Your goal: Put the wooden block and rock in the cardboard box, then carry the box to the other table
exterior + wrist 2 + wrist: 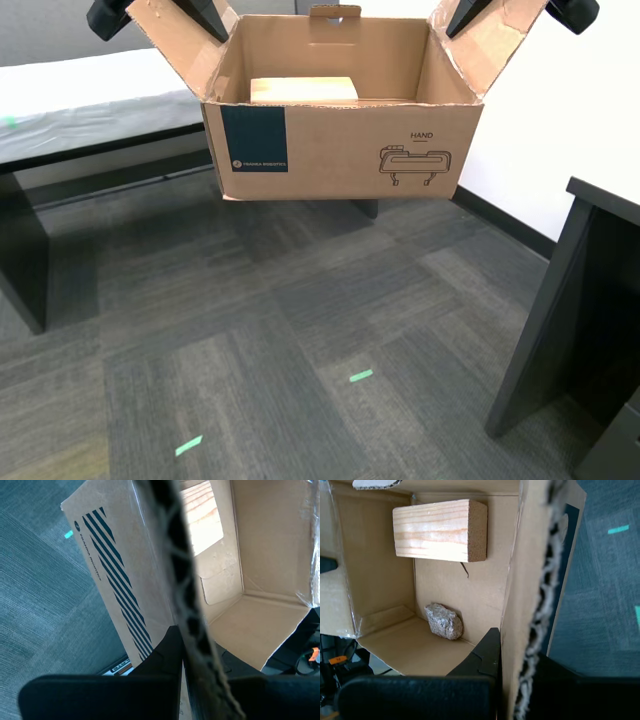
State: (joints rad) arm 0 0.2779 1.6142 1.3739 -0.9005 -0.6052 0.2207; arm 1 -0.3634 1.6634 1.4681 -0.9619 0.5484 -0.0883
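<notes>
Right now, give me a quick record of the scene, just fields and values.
cardboard box: lifted off the floor, flaps open
wooden block: inside box
rock: inside box, apart from the block
my first gripper: clamped on a box wall
my second gripper: clamped on a box wall
white-topped table: exterior view's left, behind box
floor: grey carpet, green tape marks

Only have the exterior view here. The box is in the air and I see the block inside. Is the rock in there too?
Observer: Yes. The first wrist view shows the rock on the floor of the cardboard box, apart from the wooden block.
Operator: First grip solid?
Observer: My first gripper has its jaws shut on a corrugated edge of the box, one finger inside and one outside.
Operator: And the second?
Observer: My second gripper is clamped the same way, on the edge beside the navy-striped panel.
</notes>
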